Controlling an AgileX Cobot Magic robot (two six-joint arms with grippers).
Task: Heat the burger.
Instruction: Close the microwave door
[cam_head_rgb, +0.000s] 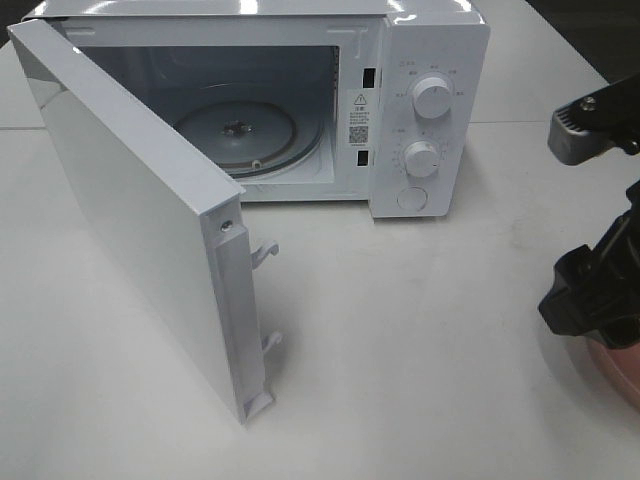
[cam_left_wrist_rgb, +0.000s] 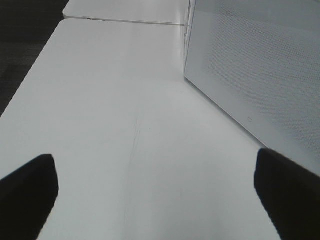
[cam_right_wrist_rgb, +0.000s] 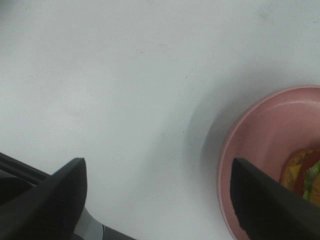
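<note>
The microwave (cam_head_rgb: 300, 100) sits at 12 o'clock on the white surface (cam_head_rgb: 400, 340), its door (cam_head_rgb: 130, 220) swung wide toward 8 o'clock, the free edge with two latch hooks (cam_head_rgb: 265, 250) ending near the middle of the surface. The cavity mouth is unobstructed, and the glass turntable (cam_head_rgb: 235, 135) inside is bare. The control panel with two knobs (cam_head_rgb: 432, 97) and a round button (cam_head_rgb: 412, 198) fills the oven's 3 o'clock side. From the door's edge across to 3 o'clock the surface lies open.

The burger (cam_right_wrist_rgb: 304, 179) lies in a pink plate (cam_right_wrist_rgb: 255, 145) at 4 o'clock, at the surface's edge; only a sliver of lettuce, tomato and bun shows past a dark fingertip in the right wrist view. The right end effector (cam_right_wrist_rgb: 160, 200) hangs over the surface just beside the plate's rim, fingers spread wide with nothing between them, one fingertip (cam_right_wrist_rgb: 270, 205) over the plate. In the high view the right arm (cam_head_rgb: 595, 290) covers most of the plate.

The left end effector (cam_left_wrist_rgb: 160, 192) is spread wide over bare surface, holding nothing, with the door's perforated face (cam_left_wrist_rgb: 260, 65) beside it. A seam to a second table (cam_left_wrist_rgb: 125, 21) shows beyond.
</note>
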